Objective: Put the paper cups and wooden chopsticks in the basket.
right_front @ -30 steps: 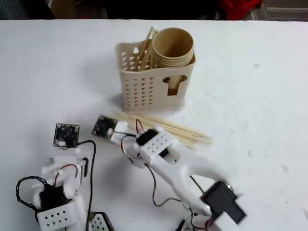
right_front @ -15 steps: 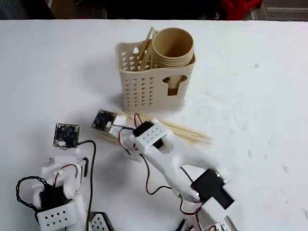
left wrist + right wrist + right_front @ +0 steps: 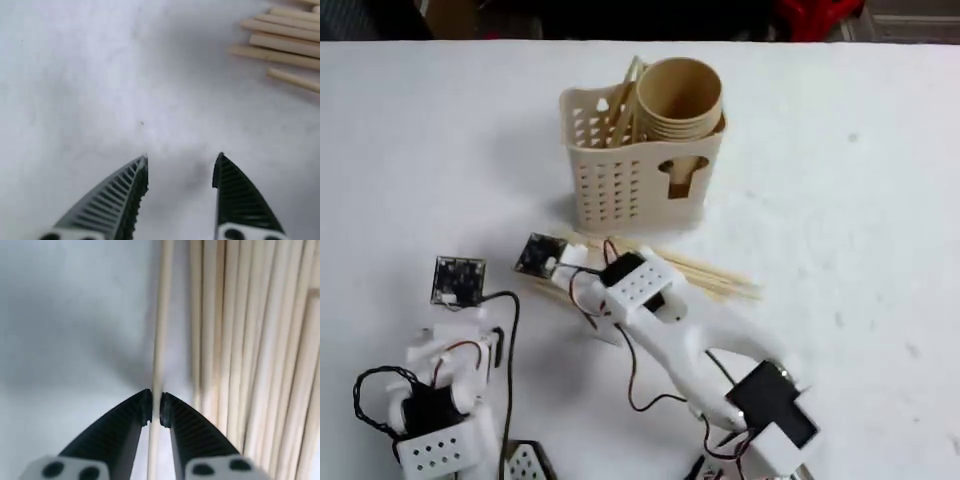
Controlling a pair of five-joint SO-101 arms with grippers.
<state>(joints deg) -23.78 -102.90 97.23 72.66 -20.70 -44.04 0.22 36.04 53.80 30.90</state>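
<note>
Between the tips of the right claw, one pale wooden chopstick sat pinched, apart from the bundle beside it, probably so it would lift alone. Ahead stood the cream perforated basket with tan paper cups. The left claw gaped over bare white surface.

white right arm easing slightly back from the cream perforated plastic basket after edging toward it, dark elbow motor drifting away from the basket too, black-fingered right gripper moving along, pinched on one thin pale wooden chopstick
</note>
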